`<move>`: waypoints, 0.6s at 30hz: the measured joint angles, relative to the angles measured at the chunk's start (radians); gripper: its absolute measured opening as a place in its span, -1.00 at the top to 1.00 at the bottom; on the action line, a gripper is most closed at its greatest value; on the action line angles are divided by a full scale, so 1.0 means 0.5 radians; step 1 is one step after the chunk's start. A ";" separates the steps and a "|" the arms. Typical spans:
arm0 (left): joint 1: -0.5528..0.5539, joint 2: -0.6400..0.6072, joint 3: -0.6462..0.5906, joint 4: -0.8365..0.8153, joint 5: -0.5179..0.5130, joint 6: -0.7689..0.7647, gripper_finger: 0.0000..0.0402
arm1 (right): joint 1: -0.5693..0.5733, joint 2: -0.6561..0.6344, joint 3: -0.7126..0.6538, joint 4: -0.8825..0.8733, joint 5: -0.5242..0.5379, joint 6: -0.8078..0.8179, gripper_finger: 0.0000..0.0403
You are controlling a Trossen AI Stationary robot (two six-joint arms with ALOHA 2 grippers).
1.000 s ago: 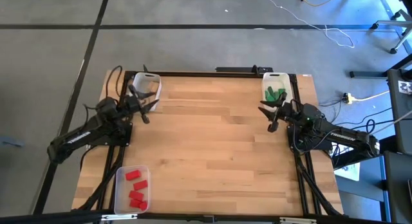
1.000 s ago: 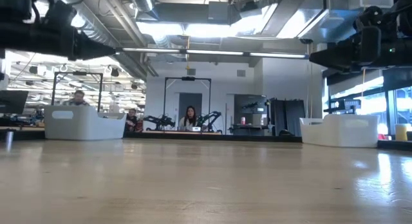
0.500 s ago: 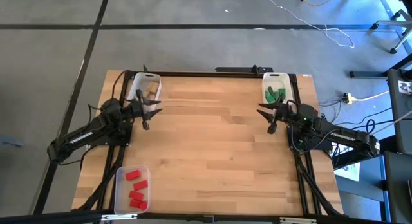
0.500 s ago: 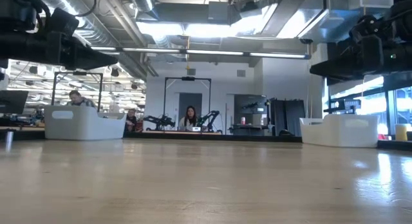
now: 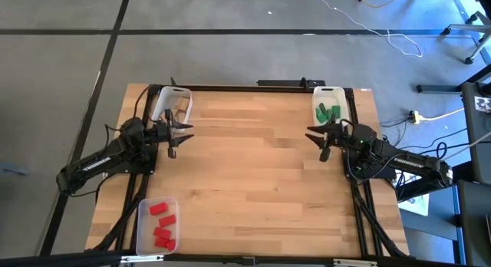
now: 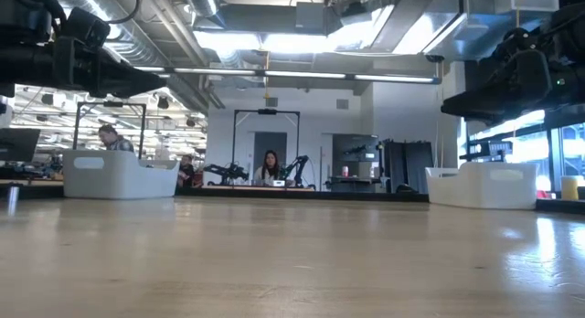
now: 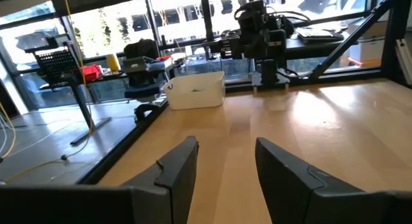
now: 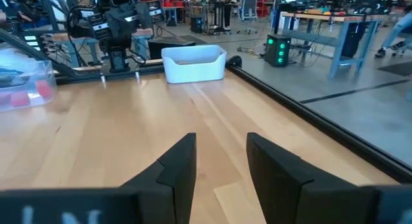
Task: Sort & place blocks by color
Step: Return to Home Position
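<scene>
Several red blocks point(image 5: 162, 221) lie in a clear bin point(image 5: 143, 230) at the table's near left corner. Green blocks point(image 5: 328, 110) lie in the white bin point(image 5: 341, 98) at the far right. A third bin point(image 5: 164, 100) stands at the far left; what it holds I cannot tell. My left gripper point(image 5: 181, 133) point(image 7: 225, 176) hovers level just near of that bin, open and pointing toward the table's right. My right gripper point(image 5: 316, 137) point(image 8: 222, 165) hovers level near the green bin, open and pointing toward the table's left. Nothing is between either pair of fingers.
The wooden tabletop point(image 5: 253, 175) stretches bare between the two arms. In the low view the far bins point(image 6: 119, 176) point(image 6: 482, 186) stand at the back edge, with people and other robot arms in the room behind. Cables run by each arm's base.
My left gripper has swung away from the far left bin, turning a little further toward the table's right, and has sunk slightly. My right gripper has tipped a little downward. Neither gap has changed.
</scene>
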 joint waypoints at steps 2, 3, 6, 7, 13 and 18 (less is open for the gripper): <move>0.000 0.000 0.000 0.000 -0.004 0.000 0.25 | 0.000 0.000 0.000 0.000 -0.002 0.001 0.32; 0.000 0.000 0.000 0.000 -0.010 0.001 0.25 | 0.000 0.000 0.000 0.000 -0.002 0.001 0.32; 0.001 0.000 0.000 -0.007 -0.105 0.031 0.25 | 0.000 0.000 0.000 0.000 -0.001 0.005 0.32; 0.001 0.000 0.000 -0.009 -0.143 0.019 0.25 | 0.000 0.000 0.000 0.000 0.000 0.005 0.32; 0.001 0.000 -0.001 -0.014 -0.265 0.016 0.25 | 0.000 0.000 0.000 0.000 0.002 0.263 0.32; 0.001 0.000 -0.001 -0.013 -0.270 0.016 0.25 | 0.000 0.000 0.000 0.000 0.003 0.311 0.32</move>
